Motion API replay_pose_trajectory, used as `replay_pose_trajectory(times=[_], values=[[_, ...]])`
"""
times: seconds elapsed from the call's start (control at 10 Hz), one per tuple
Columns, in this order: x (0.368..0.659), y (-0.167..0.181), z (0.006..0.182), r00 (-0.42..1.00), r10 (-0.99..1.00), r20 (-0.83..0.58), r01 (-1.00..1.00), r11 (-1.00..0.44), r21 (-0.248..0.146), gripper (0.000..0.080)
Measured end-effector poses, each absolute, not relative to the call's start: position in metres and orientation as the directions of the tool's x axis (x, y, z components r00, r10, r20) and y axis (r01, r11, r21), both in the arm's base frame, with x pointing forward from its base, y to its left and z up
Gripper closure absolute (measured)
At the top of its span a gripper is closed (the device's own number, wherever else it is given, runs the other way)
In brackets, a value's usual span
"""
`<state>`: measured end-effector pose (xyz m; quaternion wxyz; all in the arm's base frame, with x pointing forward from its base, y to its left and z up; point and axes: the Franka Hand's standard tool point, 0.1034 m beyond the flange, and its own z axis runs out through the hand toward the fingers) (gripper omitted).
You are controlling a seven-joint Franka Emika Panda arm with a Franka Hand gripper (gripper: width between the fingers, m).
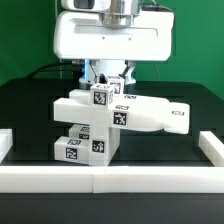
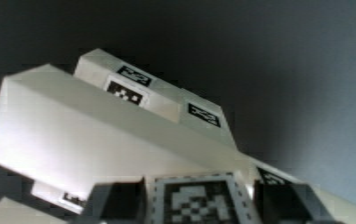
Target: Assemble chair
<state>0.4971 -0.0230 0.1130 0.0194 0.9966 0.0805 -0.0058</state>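
Pincer [image 1: 108, 78] clamped on chair [image 1: 105, 110] block from straight above, long bar lying crosswise, sticking toward exterior view's right over tabletop [image 1: 30, 110].

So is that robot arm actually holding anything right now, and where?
Yes. The end effector is shut on the top end of a small white tagged chair piece standing among the other parts.

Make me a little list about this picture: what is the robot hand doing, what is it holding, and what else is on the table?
robot hand: the gripper is shut on a chair part
held part: white chair piece with black-and-white tags, standing upright
under it: smaller white tagged blocks on the black table
front edge: long low white border rail
wrist view: tagged white pieces, close and blurry
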Motion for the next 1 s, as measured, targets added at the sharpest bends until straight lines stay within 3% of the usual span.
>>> replay_pose_trajectory(times=[0.5, 1.0], values=[[0.4965, -0.0228, 0.1124, 0.982, -0.190, -0.002, -0.189, -0.981, 0.035, 0.0514], [0.4969, -0.0249, 0.1111, 0.825, -0.564, 0.015, -0.564, -0.825, -0.013, 0.0512]])
